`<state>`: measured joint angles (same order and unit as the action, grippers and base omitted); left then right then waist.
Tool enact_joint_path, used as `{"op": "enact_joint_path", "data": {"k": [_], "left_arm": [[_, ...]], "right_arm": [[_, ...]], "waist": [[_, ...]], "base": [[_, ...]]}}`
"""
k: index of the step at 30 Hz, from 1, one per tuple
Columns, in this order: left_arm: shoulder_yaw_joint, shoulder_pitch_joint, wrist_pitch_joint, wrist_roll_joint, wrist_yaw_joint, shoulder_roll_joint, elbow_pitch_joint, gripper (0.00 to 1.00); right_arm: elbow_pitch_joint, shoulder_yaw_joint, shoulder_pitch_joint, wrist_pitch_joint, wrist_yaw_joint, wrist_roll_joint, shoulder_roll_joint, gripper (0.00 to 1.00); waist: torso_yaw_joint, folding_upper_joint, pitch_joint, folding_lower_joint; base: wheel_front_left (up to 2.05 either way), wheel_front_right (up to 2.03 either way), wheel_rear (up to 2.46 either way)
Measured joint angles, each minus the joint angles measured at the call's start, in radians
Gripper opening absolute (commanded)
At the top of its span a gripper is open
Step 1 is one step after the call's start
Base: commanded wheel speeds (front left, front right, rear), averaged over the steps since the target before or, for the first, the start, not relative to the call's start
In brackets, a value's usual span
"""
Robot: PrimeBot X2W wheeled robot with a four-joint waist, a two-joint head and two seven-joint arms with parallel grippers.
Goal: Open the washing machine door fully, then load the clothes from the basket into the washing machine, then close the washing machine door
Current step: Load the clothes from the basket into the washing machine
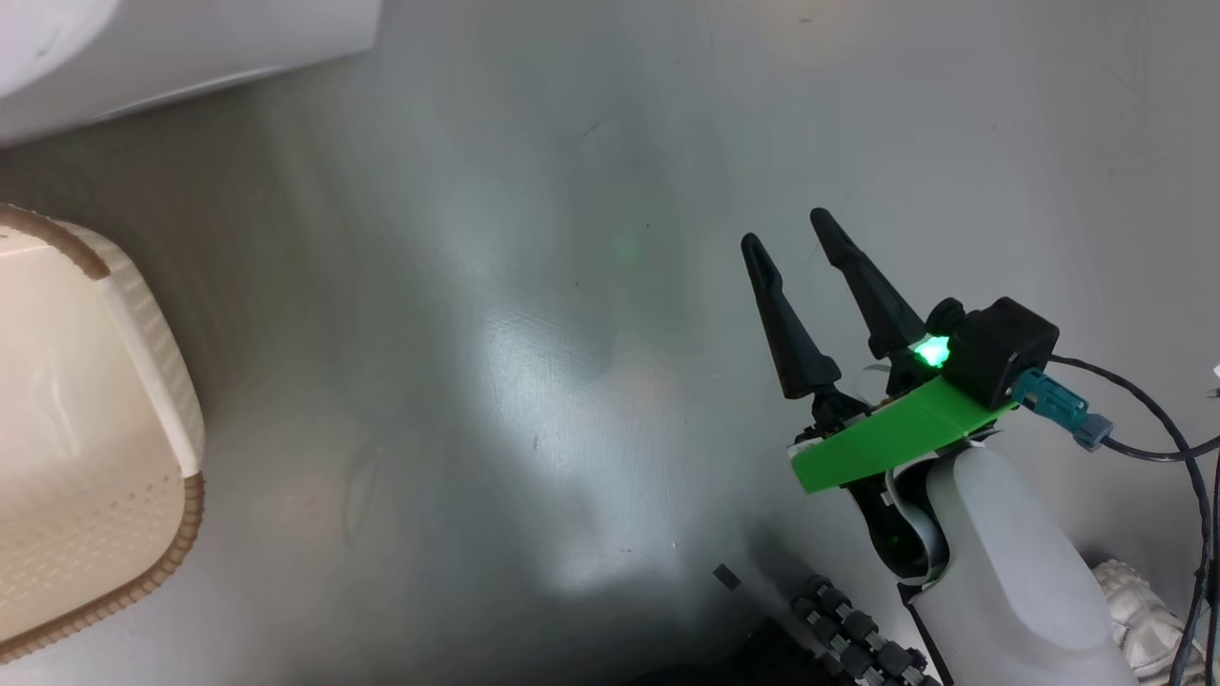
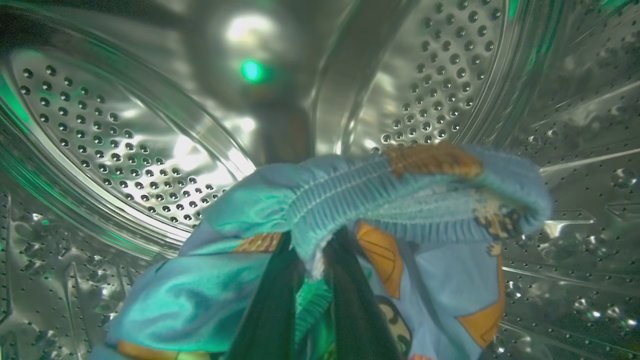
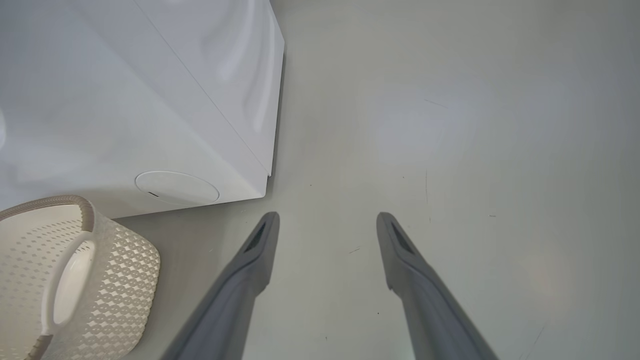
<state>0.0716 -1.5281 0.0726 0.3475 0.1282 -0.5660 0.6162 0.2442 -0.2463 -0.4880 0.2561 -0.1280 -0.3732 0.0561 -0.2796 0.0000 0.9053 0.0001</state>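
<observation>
In the left wrist view my left gripper [image 2: 312,250] is inside the steel perforated drum [image 2: 125,145] of the washing machine, shut on the clothes [image 2: 380,200], a light blue garment with orange prints bunched over the fingertips. My right gripper [image 1: 786,229] hangs open above the bare floor, nothing between its fingers [image 3: 400,245]. The cream basket [image 1: 95,457] with a brown rim stands at the left edge of the head view, and its inside looks bare where it shows. The washing machine's white body [image 3: 150,100] with its round flap [image 3: 176,187] stands behind the basket [image 3: 100,270]. The washing machine door is out of view.
Glossy grey floor [image 1: 534,333] spreads between the basket and my right arm. A dark ribbed part of my base [image 1: 848,629] and a black cable [image 1: 1163,429] sit at the lower right, beside a pale lumpy object [image 1: 1144,610].
</observation>
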Motion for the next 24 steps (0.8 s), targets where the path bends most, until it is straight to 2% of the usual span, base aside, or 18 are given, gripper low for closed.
{"op": "enact_joint_path", "data": {"k": [11, 12, 13, 18, 24], "left_arm": [[0.087, -0.054, -0.146, 0.082, 0.0, -0.031, 0.132, 0.0], [0.087, -0.054, -0.153, 0.089, 0.0, -0.031, 0.145, 0.1], [0.084, -0.054, -0.161, 0.1, -0.001, -0.029, 0.159, 0.98], [0.082, -0.044, -0.119, 0.117, 0.0, -0.019, 0.185, 1.0], [0.085, 0.074, -0.073, 0.133, -0.002, 0.009, 0.222, 1.0]], "right_arm": [[0.015, -0.006, -0.004, 0.0, 0.0, -0.01, 0.0, 1.0], [0.017, -0.005, -0.004, 0.0, 0.0, -0.01, 0.0, 1.0], [0.018, -0.004, -0.004, 0.0, 0.0, -0.01, 0.0, 1.0], [0.018, 0.005, -0.004, 0.0, 0.0, -0.009, 0.0, 1.0], [0.026, 0.031, -0.001, 0.0, 0.0, 0.012, 0.0, 1.0]], "waist": [[-0.009, 0.0, 0.009, -0.0001], [-0.007, 0.0, 0.006, 0.0], [-0.006, 0.0, 0.002, -0.0001], [0.007, 0.0, -0.026, -0.0001], [0.028, 0.0, -0.075, -0.0001]], "base": [[0.0, 0.0, 0.0], [0.0, 0.0, 0.0], [0.0, 0.0, 0.0], [0.0, 0.0, 0.0], [0.0, 0.0, 0.0]]}}
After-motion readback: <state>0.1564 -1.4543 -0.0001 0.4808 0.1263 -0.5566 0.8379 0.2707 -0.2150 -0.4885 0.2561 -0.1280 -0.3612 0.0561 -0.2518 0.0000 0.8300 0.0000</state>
